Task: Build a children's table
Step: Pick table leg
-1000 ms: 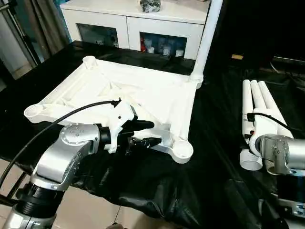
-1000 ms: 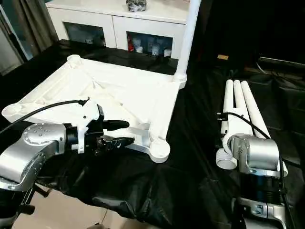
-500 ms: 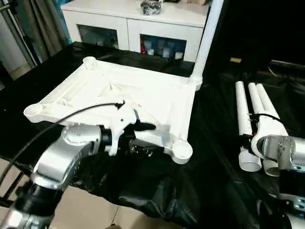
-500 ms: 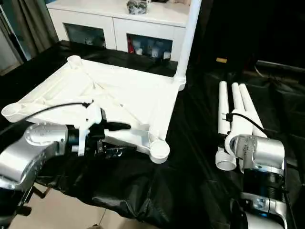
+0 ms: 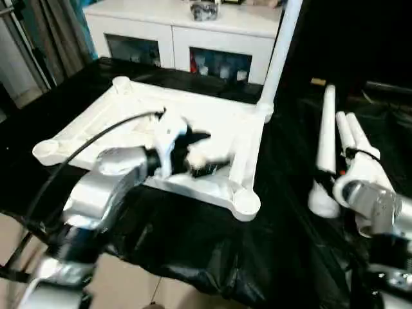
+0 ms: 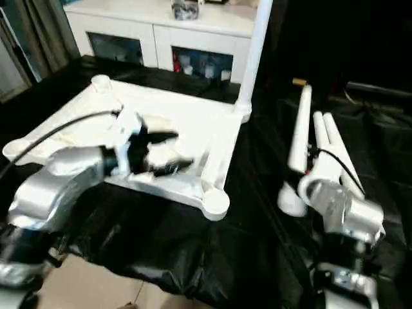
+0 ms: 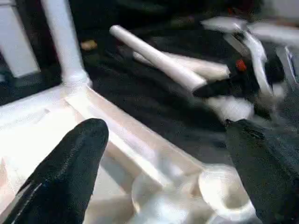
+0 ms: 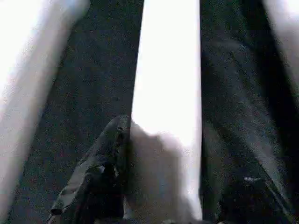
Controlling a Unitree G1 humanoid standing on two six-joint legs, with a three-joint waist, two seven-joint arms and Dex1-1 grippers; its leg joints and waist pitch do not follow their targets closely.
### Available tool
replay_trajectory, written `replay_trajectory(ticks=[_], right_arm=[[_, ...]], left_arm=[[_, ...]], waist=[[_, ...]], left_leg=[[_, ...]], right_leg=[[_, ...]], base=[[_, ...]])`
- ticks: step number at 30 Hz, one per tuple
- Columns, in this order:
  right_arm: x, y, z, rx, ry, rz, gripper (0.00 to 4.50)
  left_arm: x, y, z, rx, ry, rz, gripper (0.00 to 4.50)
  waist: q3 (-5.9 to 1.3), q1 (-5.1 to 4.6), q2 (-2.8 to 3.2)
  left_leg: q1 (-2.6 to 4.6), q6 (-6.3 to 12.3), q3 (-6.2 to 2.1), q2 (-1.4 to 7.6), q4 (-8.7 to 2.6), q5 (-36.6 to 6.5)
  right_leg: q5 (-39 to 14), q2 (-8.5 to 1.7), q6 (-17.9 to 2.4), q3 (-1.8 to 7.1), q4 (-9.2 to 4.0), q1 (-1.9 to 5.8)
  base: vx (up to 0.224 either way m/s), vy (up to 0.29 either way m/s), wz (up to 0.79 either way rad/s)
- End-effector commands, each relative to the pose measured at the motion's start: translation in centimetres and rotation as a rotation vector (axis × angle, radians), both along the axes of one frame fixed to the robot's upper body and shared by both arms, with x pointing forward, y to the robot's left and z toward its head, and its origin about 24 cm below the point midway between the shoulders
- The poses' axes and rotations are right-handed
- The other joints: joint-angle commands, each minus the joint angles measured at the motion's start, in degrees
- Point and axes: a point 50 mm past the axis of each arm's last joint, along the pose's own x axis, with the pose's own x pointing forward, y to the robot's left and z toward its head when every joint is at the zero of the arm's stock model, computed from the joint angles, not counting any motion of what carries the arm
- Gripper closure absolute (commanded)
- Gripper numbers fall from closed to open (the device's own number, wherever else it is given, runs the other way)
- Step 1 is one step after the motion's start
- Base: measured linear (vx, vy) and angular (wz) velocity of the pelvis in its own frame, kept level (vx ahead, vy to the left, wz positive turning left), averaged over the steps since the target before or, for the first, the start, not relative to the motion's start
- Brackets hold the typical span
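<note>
Right gripper has a leg; next socket lies toward the surface's near edge.

My right gripper [image 8: 163,186] is clamped around one white leg [image 5: 325,138], lifted off the two spare legs [image 5: 354,138] by the surface's right edge, long axis pointing away from me. My left gripper [image 7: 163,177] hangs wide open, holding nothing, over the upturned tabletop [image 5: 129,109] beside the near-right corner socket [image 5: 246,204]; one fitted leg [image 5: 280,48] stands at the far-right corner.

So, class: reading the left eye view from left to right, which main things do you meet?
Left gripper above the tabletop → upright leg in the far corner socket → lifted leg → right gripper, shut on that leg.
</note>
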Motion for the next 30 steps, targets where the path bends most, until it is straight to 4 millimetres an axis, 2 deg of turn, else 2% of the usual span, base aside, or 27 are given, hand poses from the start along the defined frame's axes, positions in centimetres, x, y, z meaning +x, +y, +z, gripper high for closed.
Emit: replay_trajectory(ticks=[1, 3, 5, 7, 9, 11, 12, 13, 15, 19, 22, 26, 30], right_arm=[[0.4, -0.4, 2.7, 0.044, -0.196, -0.009, 2.63], [0.4, -0.2, 4.4, 0.136, -0.341, 0.012, 2.63], [-0.1, 0.4, 6.5, 0.253, -0.52, 0.076, 2.64], [-0.7, 1.2, 7.7, 0.313, -0.623, 0.162, 2.64], [-1.2, 1.8, 8.4, 0.355, -0.685, 0.222, 2.64], [-1.8, 2.6, 9.1, 0.408, -0.746, 0.305, 2.64], [-2.3, 3.2, 9.6, 0.439, -0.783, 0.372, 2.64], [-3.3, 4.4, 10.2, 0.48, -0.825, 0.495, 2.64], [-4.0, 5.4, 10.4, 0.508, -0.83, 0.598, 2.64], [-4.7, 6.5, 10.2, 0.531, -0.81, 0.688, 2.64], [-5.1, 7.7, 9.7, 0.524, -0.755, 0.78, 2.64], [-5.2, 8.3, 8.9, 0.464, -0.681, 0.834, 2.64], [-5.2, 9.0, 8.2, 0.408, -0.627, 0.884, 2.64]], left_arm=[[0.4, -0.3, 1.3, -0.06, -0.017, 0.006, 0.0], [0.7, -0.9, 2.2, -0.131, 0.0, -0.005, 0.0], [1.1, -1.8, 3.5, -0.238, 0.037, -0.022, 0.0], [1.7, -2.2, 4.5, -0.314, 0.048, -0.011, 0.0], [2.0, -2.4, 5.0, -0.36, 0.071, -0.003, 0.0], [2.3, -2.7, 5.6, -0.412, 0.103, -0.012, 0.0], [2.4, -3.0, 6.0, -0.442, 0.128, -0.027, 0.0], [2.4, -3.6, 6.5, -0.477, 0.176, -0.07, 0.0], [2.1, -4.4, 7.0, -0.508, 0.219, -0.134, 0.0], [1.5, -5.3, 7.6, -0.55, 0.266, -0.21, 0.0], [1.2, -6.1, 7.7, -0.575, 0.312, -0.246, 0.0], [0.9, -6.4, 7.8, -0.588, 0.342, -0.265, 0.0], [0.7, -6.5, 7.9, -0.608, 0.372, -0.287, 0.0]], waist=[[-4.36, 0.34, -0.27], [-4.21, 0.36, -0.08], [-4.25, 0.5, -0.18], [-4.18, 0.57, -0.23], [-4.13, 0.68, -0.36], [-3.88, 0.52, -0.67], [-3.89, 0.6, -0.51], [-3.93, 0.91, -0.39], [-3.94, 1.07, -0.46], [-3.85, 1.4, -0.45], [-3.72, 1.69, -0.46], [-3.75, 1.83, -0.58], [-3.81, 1.89, -0.71]], left_leg=[[-0.25, 0.02, 0.24, 0.11, -3.43, -5.1], [-0.28, 0.73, 0.23, 0.08, -3.41, -4.3], [-0.38, 2.04, 0.37, -0.03, -3.25, -4.8], [-0.41, 2.77, 0.35, -0.03, -3.27, -4.5], [-0.45, 3.08, 0.38, -0.1, -3.24, -4.8], [-0.65, 2.98, 0.26, -0.05, -3.49, -5.3], [-0.48, 3.04, 0.47, -0.27, -3.34, -5.4], [-0.33, 3.14, 0.47, -0.13, -3.25, -5.5], [-0.59, 2.89, 0.22, 0.02, -3.44, -5.3], [-0.55, 2.18, 0.23, 0.08, -3.5, -5.7], [-0.62, 1.52, 0.11, 0.09, -3.67, -6.4], [-0.79, 0.75, 0.02, 0.09, -3.74, -6.0], [-1.16, 0.92, -0.01, 0.07, -3.64, -4.9]], right_leg=[[-7.0, -3.29, -10.0, 2.05, -3.56, 3.61], [-4.9, -3.08, -10.8, 1.92, -3.45, 3.49], [-4.7, -3.16, -11.6, 1.89, -3.5, 3.72], [-5.1, -3.05, -11.8, 1.8, -3.61, 3.71], [-6.5, -3.11, -11.7, 1.74, -3.83, 3.79], [-10.4, -3.17, -10.5, 1.61, -4.31, 3.79], [-11.2, -3.02, -10.4, 1.61, -4.46, 3.7], [-11.7, -3.13, -10.1, 1.72, -4.62, 3.54], [-12.1, -3.21, -9.8, 1.5, -4.49, 3.65], [-14.1, -3.35, -9.4, 1.56, -4.85, 3.43], [-16.9, -3.35, -7.7, 1.52, -5.28, 3.29], [-16.1, -3.36, -6.7, 1.54, -5.25, 3.43], [-15.2, -3.46, -6.7, 1.52, -5.16, 3.55]], base=[[0.0, 0.0, 0.0], [0.0, 0.0, 0.0], [0.0, 0.0, 0.0], [0.0, 0.0, 0.0], [0.0, 0.0, 0.0], [0.0, 0.0, 0.0], [0.0, 0.0, 0.0], [0.0, 0.0, 0.0], [0.0, 0.0, 0.0], [0.0, 0.0, 0.0], [0.0, 0.0, 0.0], [0.0, 0.0, 0.0], [0.0, 0.0, 0.0]])
